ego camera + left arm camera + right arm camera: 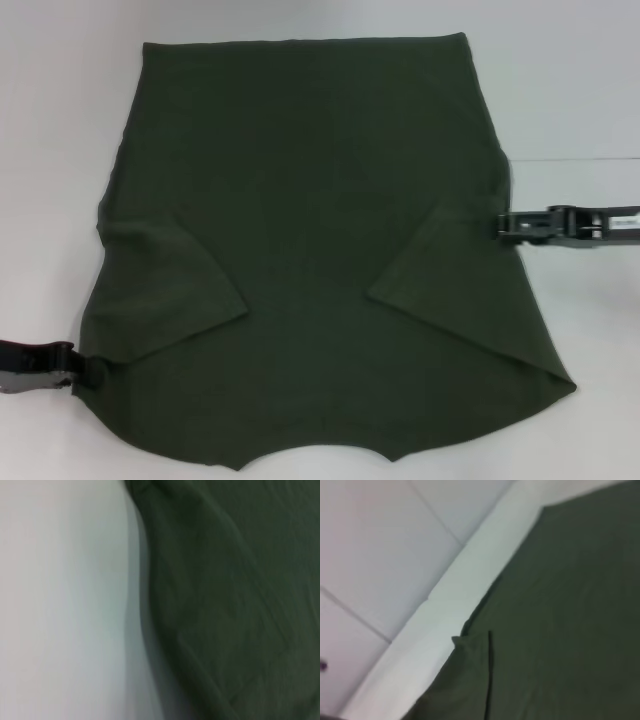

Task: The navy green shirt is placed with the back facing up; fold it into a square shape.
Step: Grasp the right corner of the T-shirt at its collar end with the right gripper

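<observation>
The navy green shirt (320, 230) lies spread on the white desk (60, 120), filling most of the head view, with its straight hem at the far edge and the collar end nearest the robot. Both short sleeves are already turned inward over the body, each making a slanted flap on its own side, so the sleeve step looks done. The outline is still wide and flared toward the near corners, far from a square; folding the long sides in and then doubling the length over appear to be what is left. The left end effector (95, 370) sits at the shirt's near left corner, touching the cloth edge, and the right end effector (505, 224) is over the right side edge about midway along it. Whether either is wide, narrow or pinching fabric cannot be told from these views: the tips are hidden against the dark cloth. The left wrist view shows only the shirt's edge against bare desk, with soft creases running along it, and the right wrist view shows a folded sleeve edge near the desk's border.
</observation>
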{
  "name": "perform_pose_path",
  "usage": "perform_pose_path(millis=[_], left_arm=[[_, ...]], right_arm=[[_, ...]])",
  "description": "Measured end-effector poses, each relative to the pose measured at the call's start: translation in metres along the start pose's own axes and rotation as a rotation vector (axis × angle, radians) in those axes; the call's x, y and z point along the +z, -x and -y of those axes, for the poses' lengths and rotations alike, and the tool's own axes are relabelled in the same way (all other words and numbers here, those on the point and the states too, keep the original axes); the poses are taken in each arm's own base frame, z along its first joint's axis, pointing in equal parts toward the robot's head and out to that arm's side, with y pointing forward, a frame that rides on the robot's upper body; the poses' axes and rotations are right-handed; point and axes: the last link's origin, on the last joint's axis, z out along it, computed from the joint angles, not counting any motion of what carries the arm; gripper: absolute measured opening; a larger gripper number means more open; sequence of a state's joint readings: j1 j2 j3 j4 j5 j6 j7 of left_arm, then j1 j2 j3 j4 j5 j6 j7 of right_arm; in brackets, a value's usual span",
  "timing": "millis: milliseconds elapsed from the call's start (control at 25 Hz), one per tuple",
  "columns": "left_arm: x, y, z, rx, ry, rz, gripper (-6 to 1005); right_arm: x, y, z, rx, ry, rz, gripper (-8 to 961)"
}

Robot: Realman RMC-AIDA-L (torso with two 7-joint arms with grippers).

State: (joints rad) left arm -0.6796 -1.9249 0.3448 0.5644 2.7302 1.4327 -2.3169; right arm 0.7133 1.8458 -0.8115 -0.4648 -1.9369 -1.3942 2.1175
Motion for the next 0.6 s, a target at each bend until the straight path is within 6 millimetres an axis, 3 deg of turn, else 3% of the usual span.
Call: perform_pose_path(millis=[280, 600], left_arm=[[0.001, -0.001, -0.002, 0.014, 0.002, -0.001, 30], [0.002, -0.004, 0.001, 0.012, -0.015, -0.026, 30]], right_arm=[[-0.032, -0.018, 0.012, 0.301, -0.026, -0.089, 912], [-0.056, -0.044, 0.025, 0.523, -0.06, -0.094, 912]])
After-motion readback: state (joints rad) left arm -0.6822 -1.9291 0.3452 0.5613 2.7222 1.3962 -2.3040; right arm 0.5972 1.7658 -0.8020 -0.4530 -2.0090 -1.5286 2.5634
